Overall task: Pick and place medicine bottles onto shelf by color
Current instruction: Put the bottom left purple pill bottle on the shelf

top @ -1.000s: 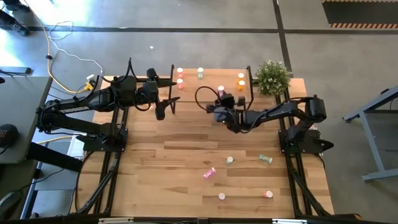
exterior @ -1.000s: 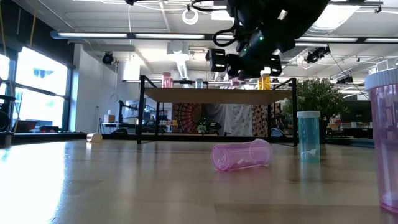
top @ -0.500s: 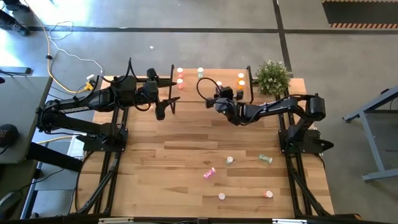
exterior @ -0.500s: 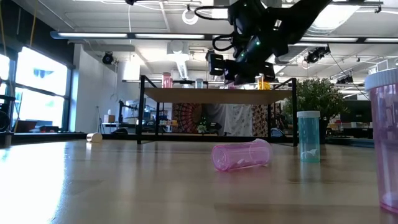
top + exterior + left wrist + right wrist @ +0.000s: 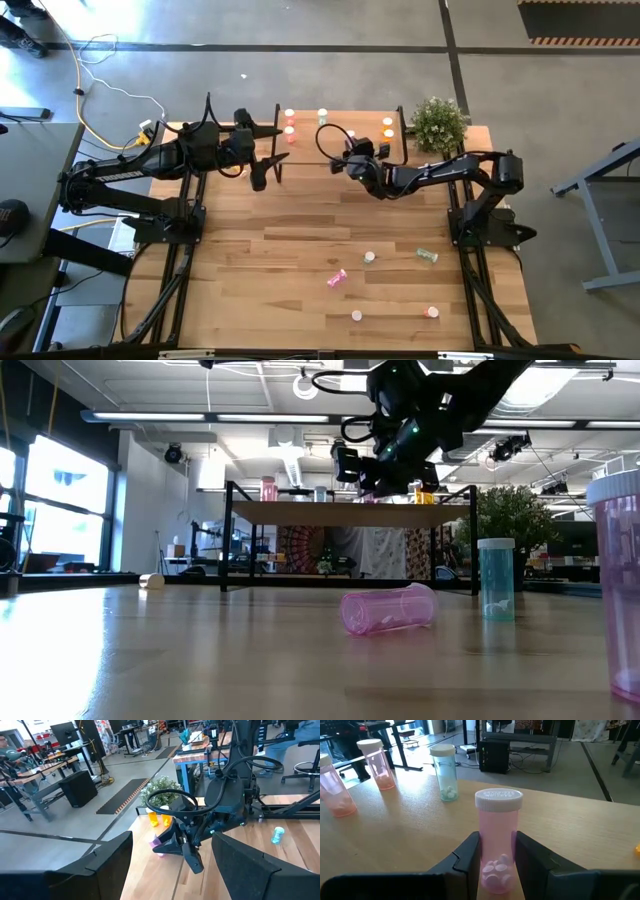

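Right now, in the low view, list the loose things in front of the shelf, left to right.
small tan object → pink bottle on its side → upright teal bottle → pink bottle at the picture's edge

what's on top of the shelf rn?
On the shelf: two red bottles, one green bottle, two orange bottles. The right tool stands a pink bottle upright on it; in the high view the arm covers that one.

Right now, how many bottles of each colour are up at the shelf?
red bottles: 2
green bottle: 1
orange bottles: 2
pink bottle: 1
Total: 6
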